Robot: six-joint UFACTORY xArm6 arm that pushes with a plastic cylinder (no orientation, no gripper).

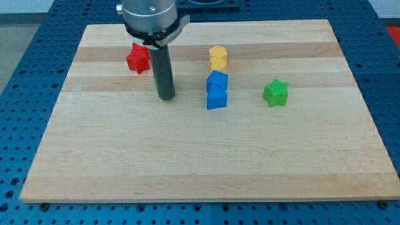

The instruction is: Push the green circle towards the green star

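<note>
Green circle (156, 82) mostly hidden behind my tip (166, 98), orientation unreadable

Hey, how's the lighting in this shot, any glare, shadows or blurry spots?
Camera view: light is even and soft, with no harsh glare on the wooden board; the blocks cast only faint shadows; the green star and red star look sharp; my tip is in focus, and the rod hides nearly all of the green circle.

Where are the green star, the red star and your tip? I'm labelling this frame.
green star (275, 92): camera view, its top face.
red star (137, 58): camera view, its top face.
my tip (166, 97): camera view, the rod's lower end.
</note>
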